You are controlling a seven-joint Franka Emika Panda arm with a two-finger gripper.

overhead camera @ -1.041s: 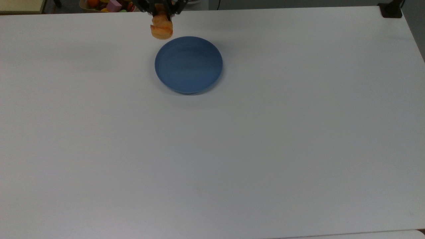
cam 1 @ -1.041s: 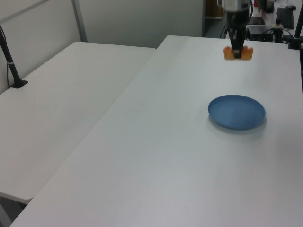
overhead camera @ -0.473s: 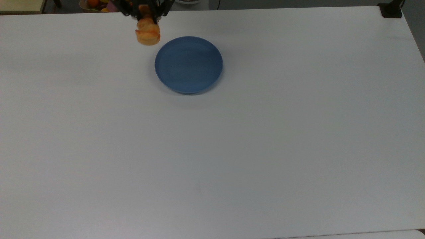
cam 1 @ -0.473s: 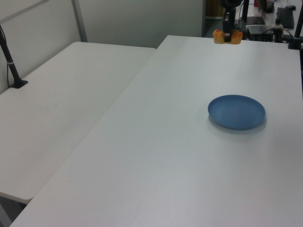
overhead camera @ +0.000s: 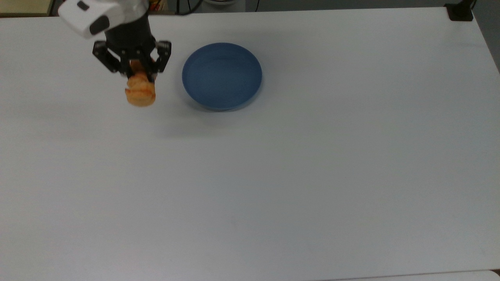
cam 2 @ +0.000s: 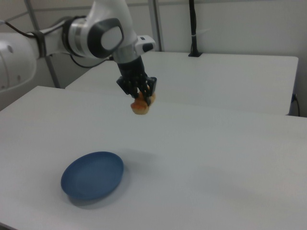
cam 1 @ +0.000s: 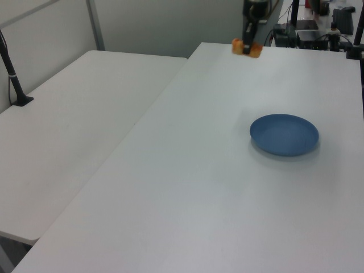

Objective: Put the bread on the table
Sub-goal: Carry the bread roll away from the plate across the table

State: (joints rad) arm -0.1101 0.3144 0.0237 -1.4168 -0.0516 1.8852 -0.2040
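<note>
The golden-orange bread (overhead camera: 140, 92) hangs in the air, held around its middle in my gripper (overhead camera: 137, 72), which is shut on it. In the top view it is left of the blue plate (overhead camera: 222, 75), above the white table (overhead camera: 273, 175). The left view has the bread (cam 1: 247, 49) high over the table's far part, beyond the blue plate (cam 1: 284, 134). Seen from the right view, my gripper (cam 2: 141, 96) carries the bread (cam 2: 140, 106) well above the table (cam 2: 216, 163), beyond the plate (cam 2: 92, 181).
A second white table (cam 1: 68, 131) adjoins at the left view's left. A black post base (overhead camera: 460, 11) sits at the table's far right corner in the top view. Dark equipment (cam 1: 321, 34) stands behind the table in the left view.
My gripper has carried the bread to the top view's left and lower in that picture, away from the plate's far rim. The arm's white wrist has come into the top view. The plate has not moved.
</note>
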